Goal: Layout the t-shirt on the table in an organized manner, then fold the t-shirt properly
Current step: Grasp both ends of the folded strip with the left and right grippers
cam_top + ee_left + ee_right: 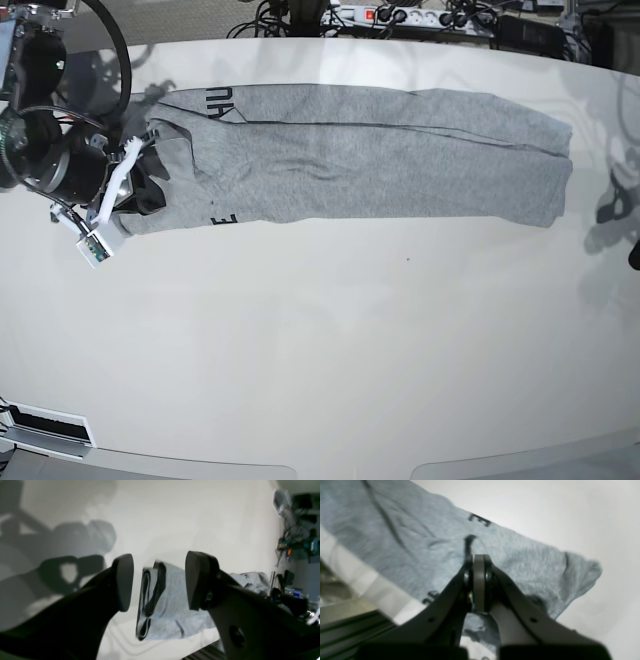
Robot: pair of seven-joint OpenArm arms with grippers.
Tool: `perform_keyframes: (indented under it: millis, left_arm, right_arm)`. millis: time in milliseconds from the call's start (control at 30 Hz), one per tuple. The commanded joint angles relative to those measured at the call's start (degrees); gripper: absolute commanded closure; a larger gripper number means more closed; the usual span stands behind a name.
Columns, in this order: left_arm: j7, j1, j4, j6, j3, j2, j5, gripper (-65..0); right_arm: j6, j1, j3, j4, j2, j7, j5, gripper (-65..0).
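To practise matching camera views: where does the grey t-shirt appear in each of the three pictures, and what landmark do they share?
Left wrist: the t-shirt lies lower centre, seen between the open pincer fingers.
Right wrist: it fills the upper left and centre, behind the shut right pincer.
Base: a long folded band across the top.
Shared landmark: the folds in the cloth.

Base: high, looking down. Wrist views: low, close behind each end effector; all share t-shirt (360, 155).

I work in a lab. Beyond the far edge of my white table (320, 330) lie a power strip (395, 15) and tangled cables (270, 15).
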State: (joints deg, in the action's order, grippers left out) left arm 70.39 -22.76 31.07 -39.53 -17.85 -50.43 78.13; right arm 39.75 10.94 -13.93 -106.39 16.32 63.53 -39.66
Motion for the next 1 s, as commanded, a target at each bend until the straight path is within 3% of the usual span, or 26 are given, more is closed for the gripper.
perform_keyframes:
  millis: [0,267,500,633,767,967]
  left_arm:
    - [-0.15,0.04,0.70,-0.47,-1.64,-1.79,1.33,-34.4]
    - [-0.37,10.91,0.70,-0.47,-8.52,0.00,1.51,-34.5]
    - [-1.64,16.26,0.70,-0.47,-8.52,3.61,1.44,-34.8]
    - [2.01,16.26,1.29,-0.47,-8.41,6.10,1.46,-34.8]
    - [2.27,16.39,2.51,-0.47,-8.35,7.93,1.46,-34.7]
    - [-1.25,16.15,2.75,-0.47,-3.89,8.74,-0.15,-34.7]
  right_arm:
    - [0.25,-0.66,-0.20,1.22,0.39,-2.29,0.42,0.0]
    - [0.25,-4.35,-0.22,18.14,-0.11,-3.52,1.18,0.0]
    - [0.25,-3.98,-0.20,18.27,-0.11,-2.40,0.92,0.0]
    - [0.25,-3.98,-0.20,18.27,-0.13,-2.40,0.72,0.0]
    - [0.25,-3.96,-0.20,18.27,-0.13,-1.90,0.68,0.0]
    - [0.25,-4.00,-0.20,18.27,-0.13,-1.11,-0.59,0.0]
